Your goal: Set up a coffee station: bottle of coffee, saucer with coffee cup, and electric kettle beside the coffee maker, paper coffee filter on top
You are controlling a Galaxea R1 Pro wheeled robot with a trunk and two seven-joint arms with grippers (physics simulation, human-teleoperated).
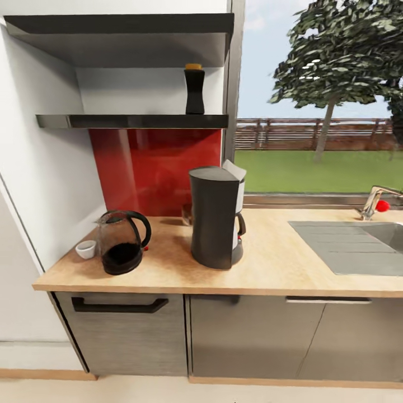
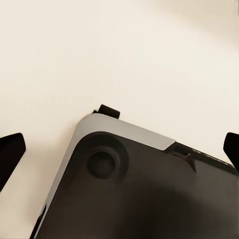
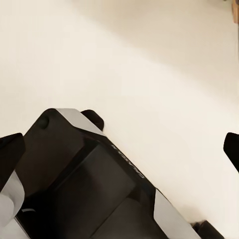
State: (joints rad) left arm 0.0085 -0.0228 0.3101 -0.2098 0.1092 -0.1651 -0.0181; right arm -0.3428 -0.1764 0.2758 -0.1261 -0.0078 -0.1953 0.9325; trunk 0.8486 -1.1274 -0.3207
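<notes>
Worktop (image 1: 268,263): coffee maker (image 1: 215,215); electric kettle (image 1: 120,240) to its left, coffee cup (image 1: 85,249) beyond; bottle of coffee (image 1: 194,89) above, on shelf (image 1: 112,121). Left pincer (image 2: 119,149), right pincer (image 3: 119,149) (both spread wide, empty).

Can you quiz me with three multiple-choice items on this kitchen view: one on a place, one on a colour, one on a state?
1. Where is the bottle of coffee?
A. In the sink
B. On the wall shelf above the counter
C. On the floor

2. What colour is the backsplash panel behind the coffee maker?
A. Red
B. Blue
C. White

3. How does the left claw stand?
A. Shut on the cup
B. Shut on the kettle
C. Open, holding nothing

Answers: 1 B, the dark bottle with its yellow cap stands on the shelf, right of centre. 2 A, the glossy panel between shelf and countertop is red. 3 C, the left wrist view shows its two dark fingertips far apart at the edges, with nothing held between them.
</notes>
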